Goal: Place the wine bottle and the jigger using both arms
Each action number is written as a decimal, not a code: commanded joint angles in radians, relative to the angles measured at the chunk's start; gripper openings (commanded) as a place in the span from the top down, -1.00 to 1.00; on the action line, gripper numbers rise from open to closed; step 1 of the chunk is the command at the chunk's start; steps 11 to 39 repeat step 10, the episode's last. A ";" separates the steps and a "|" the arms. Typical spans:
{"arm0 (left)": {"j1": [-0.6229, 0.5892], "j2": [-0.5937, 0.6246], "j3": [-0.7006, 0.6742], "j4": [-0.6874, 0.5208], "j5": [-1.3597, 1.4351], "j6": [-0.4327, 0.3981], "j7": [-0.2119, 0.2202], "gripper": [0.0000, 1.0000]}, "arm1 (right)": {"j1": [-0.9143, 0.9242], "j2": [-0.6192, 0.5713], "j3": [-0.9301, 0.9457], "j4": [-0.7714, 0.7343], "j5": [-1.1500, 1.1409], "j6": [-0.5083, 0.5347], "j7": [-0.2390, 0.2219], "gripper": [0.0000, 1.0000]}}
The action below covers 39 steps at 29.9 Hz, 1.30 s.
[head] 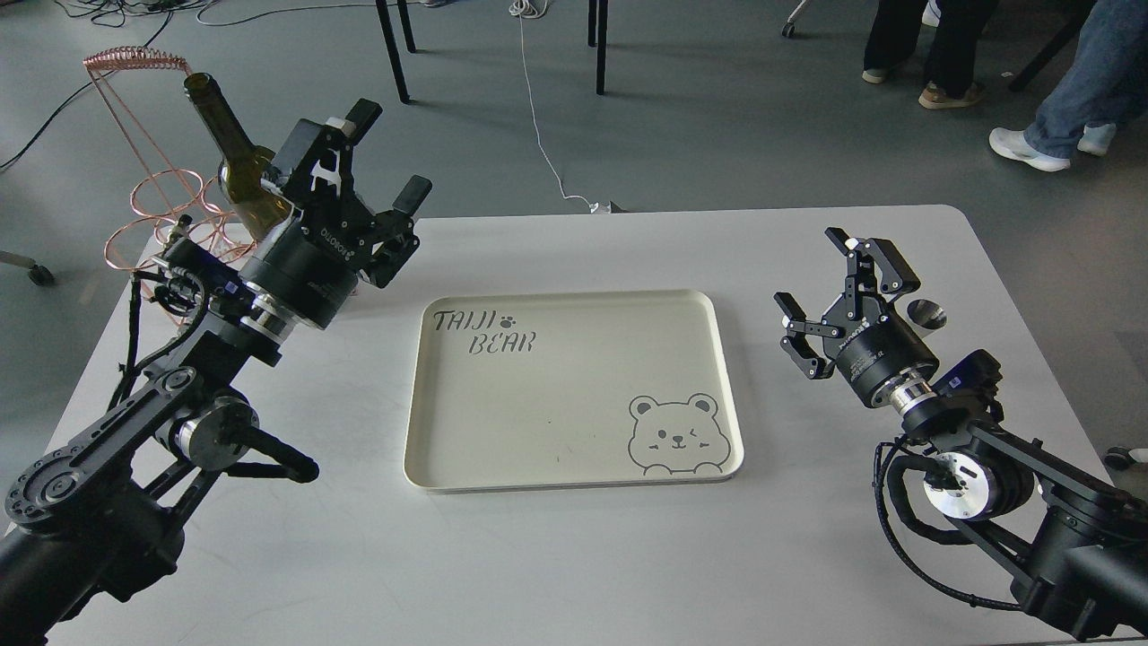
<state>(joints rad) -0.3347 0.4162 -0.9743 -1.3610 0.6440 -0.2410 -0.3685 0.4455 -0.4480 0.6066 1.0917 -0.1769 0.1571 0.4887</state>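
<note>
Black jaws are spread wide on both grippers, nothing held: the left gripper beside the bottle, the right gripper near the jigger.

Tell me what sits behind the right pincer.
Behind the right pincer, the silver jigger stands on the white table. Only its top rim shows; the pincer covers its lower part.

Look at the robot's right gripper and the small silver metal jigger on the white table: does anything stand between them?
Nothing visible does. The right gripper, jaws open, sits just left of the small shiny silver jigger, with only bare white table between them. The cream rectangular tray lies further left, away from that gap.
</note>
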 commanded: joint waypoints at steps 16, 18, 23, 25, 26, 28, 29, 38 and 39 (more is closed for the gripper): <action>0.166 -0.054 -0.122 0.115 -0.003 -0.078 0.029 -0.96 | -0.013 0.040 -0.002 0.007 0.000 0.004 0.000 -0.98; 0.166 -0.054 -0.122 0.115 -0.003 -0.078 0.029 -0.96 | -0.013 0.040 -0.002 0.007 0.000 0.004 0.000 -0.98; 0.166 -0.054 -0.122 0.115 -0.003 -0.078 0.029 -0.96 | -0.013 0.040 -0.002 0.007 0.000 0.004 0.000 -0.98; 0.166 -0.054 -0.122 0.115 -0.003 -0.078 0.029 -0.96 | -0.013 0.040 -0.002 0.007 0.000 0.004 0.000 -0.98; 0.166 -0.054 -0.122 0.115 -0.003 -0.078 0.029 -0.96 | -0.013 0.040 -0.002 0.007 0.000 0.004 0.000 -0.98; 0.166 -0.054 -0.122 0.115 -0.003 -0.078 0.029 -0.96 | -0.013 0.040 -0.002 0.007 0.000 0.004 0.000 -0.98; 0.166 -0.054 -0.122 0.115 -0.003 -0.078 0.029 -0.96 | -0.013 0.040 -0.002 0.007 0.000 0.004 0.000 -0.98; 0.166 -0.054 -0.122 0.115 -0.003 -0.078 0.029 -0.96 | -0.013 0.040 -0.002 0.007 0.000 0.004 0.000 -0.98; 0.166 -0.054 -0.122 0.115 -0.003 -0.078 0.029 -0.96 | -0.013 0.040 -0.002 0.007 0.000 0.004 0.000 -0.98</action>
